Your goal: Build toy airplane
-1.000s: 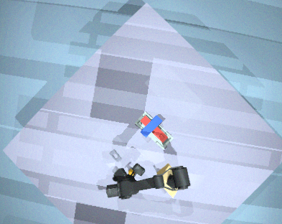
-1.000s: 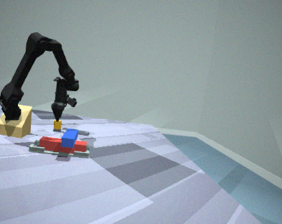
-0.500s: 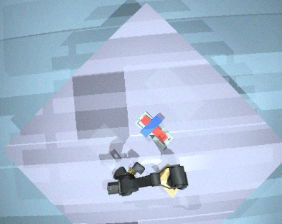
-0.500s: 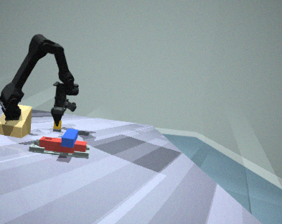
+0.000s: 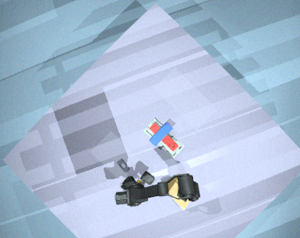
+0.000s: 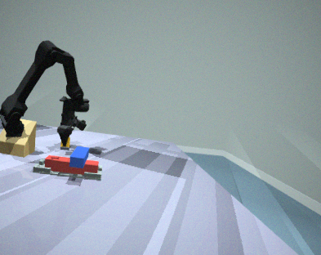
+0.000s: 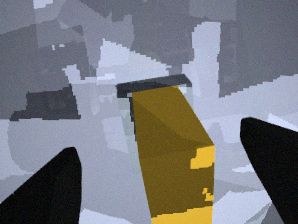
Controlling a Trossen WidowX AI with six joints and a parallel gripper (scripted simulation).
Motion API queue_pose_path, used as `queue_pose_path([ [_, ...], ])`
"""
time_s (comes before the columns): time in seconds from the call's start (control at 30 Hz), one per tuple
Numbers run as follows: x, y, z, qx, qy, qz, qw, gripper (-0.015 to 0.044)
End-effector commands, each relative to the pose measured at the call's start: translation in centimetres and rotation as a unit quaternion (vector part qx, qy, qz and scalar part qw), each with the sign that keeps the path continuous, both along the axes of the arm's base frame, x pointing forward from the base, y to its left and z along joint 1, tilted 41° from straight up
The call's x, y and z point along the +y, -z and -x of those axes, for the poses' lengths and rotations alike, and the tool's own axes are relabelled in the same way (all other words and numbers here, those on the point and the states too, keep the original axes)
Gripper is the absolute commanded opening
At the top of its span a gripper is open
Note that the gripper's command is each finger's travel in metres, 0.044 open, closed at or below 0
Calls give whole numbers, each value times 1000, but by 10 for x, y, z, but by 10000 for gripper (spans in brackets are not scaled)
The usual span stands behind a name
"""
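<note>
The red fuselage [image 5: 170,143] [image 6: 57,164] lies in the pale green cradle [image 5: 181,146] [image 6: 92,176] and looks flat. The blue wing [image 5: 161,134] [image 6: 80,157] lies crosswise on top of it; its tab is hidden. The yellow tail fin [image 5: 139,181] [image 6: 67,143] [image 7: 175,175] stands apart from the cradle at a small dark grey holder [image 7: 155,86]. My gripper [image 5: 138,181] [image 6: 64,141] [image 7: 161,143] points down over the fin. It is open, with one finger on each side of the fin and a gap on both sides in the wrist view.
A small grey holder [image 5: 123,165] [image 6: 95,150] with nothing in it lies beyond the gripper. A tan block [image 5: 182,204] [image 6: 14,148] is at the arm's base. The cradle with fuselage and wing lies to one side of the gripper.
</note>
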State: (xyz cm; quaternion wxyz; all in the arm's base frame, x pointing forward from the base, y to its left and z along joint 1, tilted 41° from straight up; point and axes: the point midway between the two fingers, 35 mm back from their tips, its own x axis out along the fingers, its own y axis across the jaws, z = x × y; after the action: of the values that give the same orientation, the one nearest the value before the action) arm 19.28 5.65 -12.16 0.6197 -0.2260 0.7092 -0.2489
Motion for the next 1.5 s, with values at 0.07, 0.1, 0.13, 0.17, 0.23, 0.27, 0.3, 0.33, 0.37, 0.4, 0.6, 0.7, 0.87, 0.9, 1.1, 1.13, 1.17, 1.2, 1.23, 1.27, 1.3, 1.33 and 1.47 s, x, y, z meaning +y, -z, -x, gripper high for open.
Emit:
queue_pose_path([
  [0.07,-2,1,1,3,-3,3,1000,178],
  [0.1,-2,1,1,3,-3,3,1000,151],
  [0.13,-2,1,1,3,-3,3,1000,125],
  [0.17,-2,1,1,3,-3,3,1000,99],
  [0.23,-2,1,1,3,-3,3,1000,46],
  [0.27,-2,1,1,3,-3,3,1000,40],
  [0.3,-2,1,1,3,-3,3,1000,33],
  [0.33,-2,1,1,3,-3,3,1000,26],
  [0.37,-2,1,1,3,-3,3,1000,20],
  [0.4,-2,1,1,3,-3,3,1000,13],
  [0.6,0,-1,1,4,-2,3,1000,0],
  [0.7,4,-5,0,5,0,4,1000,0],
  [0.87,14,-13,-4,5,1,4,1000,0],
  [0.9,16,-15,-5,5,1,4,1000,0],
  [1.1,28,-28,-9,5,0,3,1000,0],
  [1.13,30,-30,-10,5,0,3,1000,0],
  [1.17,32,-32,-10,5,0,3,1000,0],
  [1.2,34,-34,-11,5,0,2,1000,0],
  [1.23,36,-36,-12,4,-1,2,1000,0],
  [1.27,38,-39,-12,4,-1,2,1000,0],
  [1.3,40,-41,-13,4,-1,2,1000,0],
  [1.33,42,-43,-13,4,-1,2,1000,0],
  [1.47,50,-53,-15,4,-1,2,1000,0],
])
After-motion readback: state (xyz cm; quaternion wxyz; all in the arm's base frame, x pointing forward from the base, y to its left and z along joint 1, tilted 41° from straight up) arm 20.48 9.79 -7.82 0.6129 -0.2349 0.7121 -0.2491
